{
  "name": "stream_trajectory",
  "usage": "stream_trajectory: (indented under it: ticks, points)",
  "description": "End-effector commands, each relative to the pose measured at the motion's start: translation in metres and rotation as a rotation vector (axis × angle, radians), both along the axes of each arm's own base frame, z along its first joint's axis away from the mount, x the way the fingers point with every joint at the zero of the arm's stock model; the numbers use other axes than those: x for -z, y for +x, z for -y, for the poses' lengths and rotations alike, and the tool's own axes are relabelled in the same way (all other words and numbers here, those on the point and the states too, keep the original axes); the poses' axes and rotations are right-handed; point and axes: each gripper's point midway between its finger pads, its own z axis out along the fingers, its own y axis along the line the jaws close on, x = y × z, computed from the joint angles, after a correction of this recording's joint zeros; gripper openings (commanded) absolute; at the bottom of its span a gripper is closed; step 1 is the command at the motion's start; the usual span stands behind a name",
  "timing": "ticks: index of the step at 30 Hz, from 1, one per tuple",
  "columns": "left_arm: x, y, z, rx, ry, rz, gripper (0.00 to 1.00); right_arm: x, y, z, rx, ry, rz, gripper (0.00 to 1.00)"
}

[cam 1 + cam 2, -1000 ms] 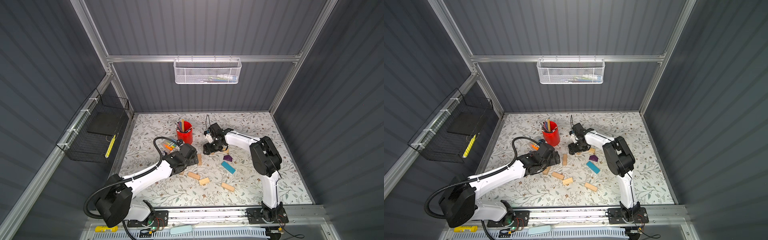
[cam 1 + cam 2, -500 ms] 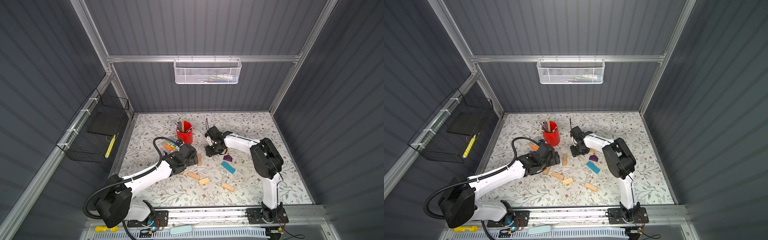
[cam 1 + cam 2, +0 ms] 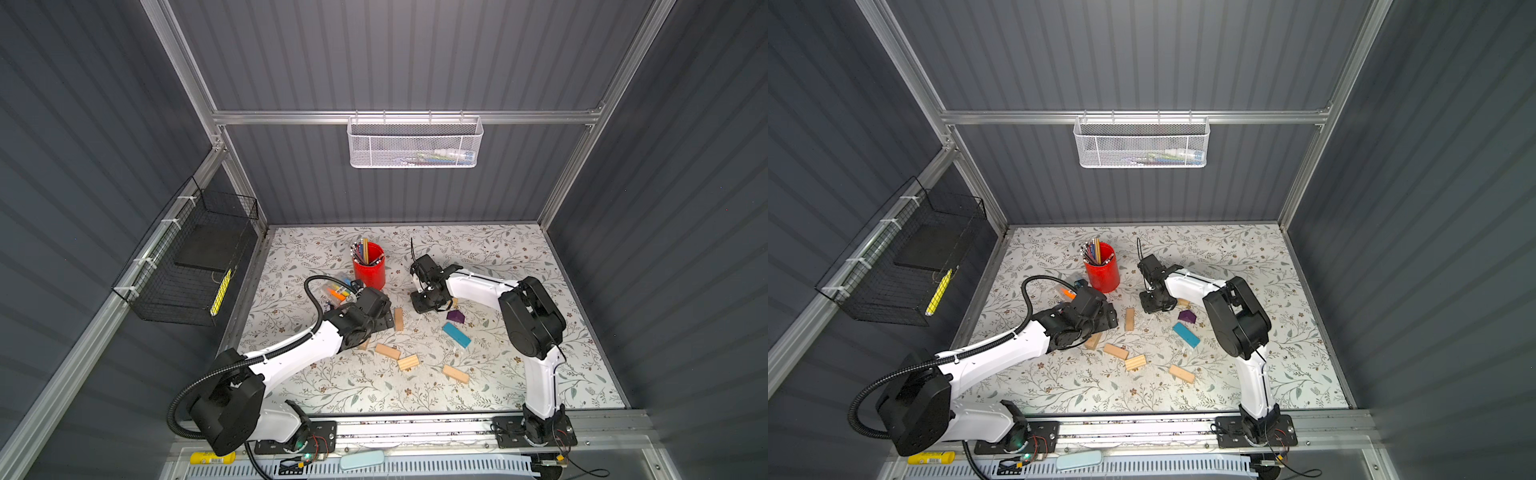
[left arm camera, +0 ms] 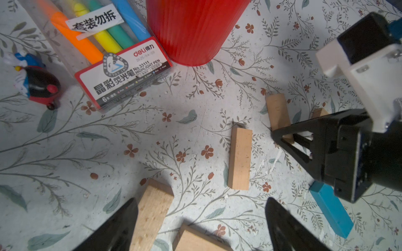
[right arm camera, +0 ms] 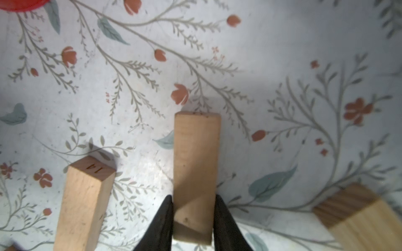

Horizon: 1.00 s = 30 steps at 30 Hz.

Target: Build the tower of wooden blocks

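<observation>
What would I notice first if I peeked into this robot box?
The bright red cup stuffed with pencils pops out first, standing toward the back of the flowery table. Next come the teal block and the purple piece, close together near the middle among scattered tan blocks. Just beside the purple piece, the right gripper pinches one tan wooden block by its sides.

Left arm [image 3: 299, 353] wearing white shells, black joints, trailing ribbed black hose [image 3: 199, 379], right arm [image 3: 478, 286] matching, carrying thin black wire [image 3: 412, 249], right gripper [image 5: 193, 196] ending in black wedge fingers [image 5: 161, 223]
</observation>
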Motion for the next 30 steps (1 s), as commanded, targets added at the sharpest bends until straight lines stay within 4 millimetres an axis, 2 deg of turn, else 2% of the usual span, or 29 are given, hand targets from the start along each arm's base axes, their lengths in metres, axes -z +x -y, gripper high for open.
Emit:
stream_trajectory:
  ticks: [1, 8, 14, 19, 22, 25, 28, 30]
  points:
    - [0.000, -0.001, -0.001, 0.003, -0.023, -0.005, 0.91, 0.001, -0.022, -0.001, 0.062, 0.015, -0.058, 0.29]
    - [-0.001, -0.001, -0.001, 0.010, -0.043, -0.009, 0.88, 0.000, -0.048, 0.007, 0.181, 0.006, -0.090, 0.27]
    - [0.000, 0.000, 0.002, 0.017, -0.057, -0.012, 0.85, 0.010, -0.063, -0.006, 0.214, 0.021, -0.127, 0.27]
    - [0.001, 0.000, 0.006, 0.030, -0.064, -0.022, 0.84, 0.008, -0.066, -0.016, 0.239, 0.029, -0.110, 0.29]
    - [0.002, 0.001, 0.006, 0.032, -0.065, -0.022, 0.83, 0.009, -0.066, -0.015, 0.257, 0.012, -0.103, 0.30]
    - [0.001, 0.001, 0.008, 0.037, -0.064, -0.024, 0.83, 0.006, -0.064, -0.016, 0.258, 0.019, -0.097, 0.33]
    - [0.000, 0.002, 0.007, 0.038, -0.062, -0.021, 0.83, -0.002, -0.062, -0.017, 0.251, 0.028, -0.077, 0.41]
    - [-0.001, 0.002, 0.008, 0.039, -0.065, -0.018, 0.83, -0.007, -0.060, -0.017, 0.245, 0.032, -0.068, 0.43]
